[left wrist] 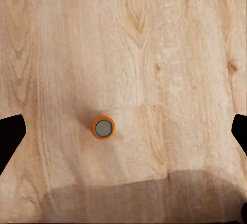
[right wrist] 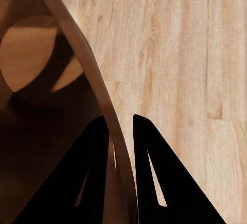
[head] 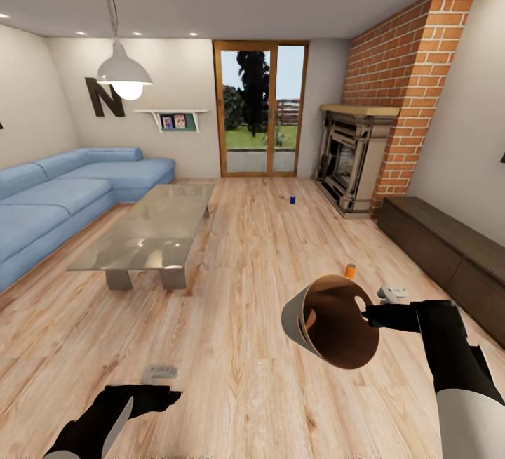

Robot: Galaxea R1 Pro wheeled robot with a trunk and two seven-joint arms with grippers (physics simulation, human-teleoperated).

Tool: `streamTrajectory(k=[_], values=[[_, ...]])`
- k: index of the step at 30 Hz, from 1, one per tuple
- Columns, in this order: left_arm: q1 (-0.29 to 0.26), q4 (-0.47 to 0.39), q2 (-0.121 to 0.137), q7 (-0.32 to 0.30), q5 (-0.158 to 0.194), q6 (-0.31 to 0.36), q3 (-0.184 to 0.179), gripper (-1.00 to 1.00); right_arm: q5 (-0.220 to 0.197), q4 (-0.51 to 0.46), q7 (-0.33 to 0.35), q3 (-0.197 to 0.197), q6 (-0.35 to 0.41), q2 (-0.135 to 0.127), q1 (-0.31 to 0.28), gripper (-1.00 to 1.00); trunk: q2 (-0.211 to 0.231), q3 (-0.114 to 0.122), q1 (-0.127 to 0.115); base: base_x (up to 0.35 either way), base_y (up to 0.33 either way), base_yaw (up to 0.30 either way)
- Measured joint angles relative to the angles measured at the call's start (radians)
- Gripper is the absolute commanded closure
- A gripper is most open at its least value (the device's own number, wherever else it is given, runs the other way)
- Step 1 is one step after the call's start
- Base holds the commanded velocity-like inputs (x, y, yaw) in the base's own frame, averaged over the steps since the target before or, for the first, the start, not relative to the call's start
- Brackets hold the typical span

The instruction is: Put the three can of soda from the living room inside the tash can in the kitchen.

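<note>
In the head view the grey trash can (head: 319, 329) hangs tilted above the floor, its coppery inside (right wrist: 36, 64) facing me. My right gripper (head: 369, 316) is shut on its rim, one finger inside and one outside (right wrist: 121, 131). An orange can of soda (head: 350, 271) stands on the floor just beyond the bin, and a dark blue one (head: 292, 199) stands farther off near the fireplace. My left gripper (head: 146, 398) is low at the left, open. Its wrist view looks straight down on an upright orange can (left wrist: 103, 128) between the wide-spread fingers (left wrist: 10, 136).
A glass coffee table (head: 151, 227) and a blue corner sofa (head: 63, 196) fill the left. On the right are the brick fireplace (head: 358, 161) and a long dark low cabinet (head: 449, 252). Glass doors (head: 261, 109) stand in the far wall.
</note>
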Motion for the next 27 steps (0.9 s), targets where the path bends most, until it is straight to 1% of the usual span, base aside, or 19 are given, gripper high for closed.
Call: streamTrajectory(k=[1, 3, 5, 13, 27], values=[[0.000, 0.003, 0.003, 0.024, 0.003, -0.002, 0.001, -1.00, 0.001, 0.000, 0.000, 0.001, -0.001, 0.001, 0.000, 1.00, -0.007, -0.005, 0.004, 0.000, 0.000, 0.000], [0.000, 0.002, 0.003, 0.031, 0.005, -0.006, 0.002, -1.00, -0.002, 0.000, 0.000, 0.001, 0.001, 0.001, 0.000, 1.00, -0.021, -0.014, 0.011, 0.000, 0.000, 0.000], [0.000, 0.004, 0.005, 0.040, 0.006, -0.038, 0.004, -1.00, -0.002, 0.001, 0.000, 0.002, 0.000, 0.001, 0.000, 1.00, -0.035, -0.023, 0.019, 0.000, 0.000, 0.000], [0.000, 0.004, 0.005, 0.043, 0.008, -0.055, 0.006, -1.00, -0.001, 0.001, 0.000, 0.002, 0.000, 0.002, 0.000, 1.00, -0.091, -0.061, 0.050, 0.000, 0.000, 0.000], [0.000, 0.005, 0.005, 0.043, 0.008, -0.062, 0.006, -1.00, -0.001, 0.001, 0.000, 0.002, -0.002, 0.002, 0.000, 1.00, -0.189, -0.127, 0.103, 0.000, 0.000, 0.000]])
